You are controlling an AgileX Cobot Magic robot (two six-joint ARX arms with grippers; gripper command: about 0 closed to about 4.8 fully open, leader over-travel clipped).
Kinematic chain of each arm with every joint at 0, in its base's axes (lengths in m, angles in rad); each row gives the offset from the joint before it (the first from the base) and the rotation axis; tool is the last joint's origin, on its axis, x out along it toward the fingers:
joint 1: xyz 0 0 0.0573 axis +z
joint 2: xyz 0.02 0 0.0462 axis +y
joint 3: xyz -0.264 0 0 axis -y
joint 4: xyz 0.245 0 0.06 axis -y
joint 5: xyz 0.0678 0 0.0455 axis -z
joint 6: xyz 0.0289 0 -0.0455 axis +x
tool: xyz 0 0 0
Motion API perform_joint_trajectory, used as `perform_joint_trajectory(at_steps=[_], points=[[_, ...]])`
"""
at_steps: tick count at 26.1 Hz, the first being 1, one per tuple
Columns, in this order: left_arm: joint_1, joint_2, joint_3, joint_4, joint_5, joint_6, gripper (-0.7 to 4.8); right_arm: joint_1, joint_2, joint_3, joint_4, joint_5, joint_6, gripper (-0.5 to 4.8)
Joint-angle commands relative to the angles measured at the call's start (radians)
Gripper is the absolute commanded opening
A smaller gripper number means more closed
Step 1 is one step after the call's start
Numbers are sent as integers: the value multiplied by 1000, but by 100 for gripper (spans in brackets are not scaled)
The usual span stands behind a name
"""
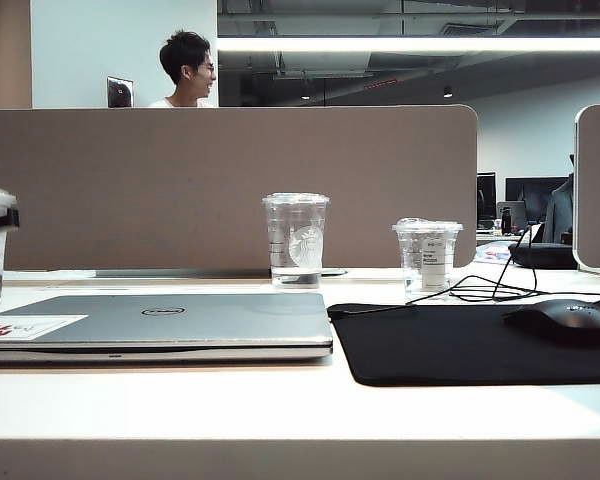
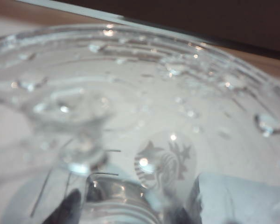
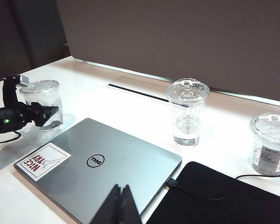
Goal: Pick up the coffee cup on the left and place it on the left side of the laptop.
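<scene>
gripping clear ribbed coffee cup, left gripper

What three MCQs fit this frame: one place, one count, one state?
1. Where is the mouse? A on the laptop; B on the mat; C behind the tall cup.
2. How many clear cups? A two; B four; C three.
3. Left end effector? A shut on the left cup; B open over the laptop; C shut on the mouse.
Answers: B, the mouse sits on the mat. C, there are the left cup, the tall cup and the labelled cup. A, its fingers clamp the left cup, left of the laptop; the right end effector, shut, is held high in front of the laptop.
</scene>
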Motion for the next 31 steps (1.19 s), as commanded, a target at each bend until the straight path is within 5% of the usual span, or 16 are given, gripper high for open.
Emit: perform_joint_trajectory(at_steps=[1,18,24,31], points=[[1,25,1,74,7,8,206,0,-1,4,24,-1,-1,-2],[1,199,3,287,23,32,210,0,0,3,24,-1,-2,-2],[1,212,3,287,26,45,318,0,0,3,24,-1,-2,-2],[1,210,2,288,67,45,350,0,0,3,23,-1,-2,-2]])
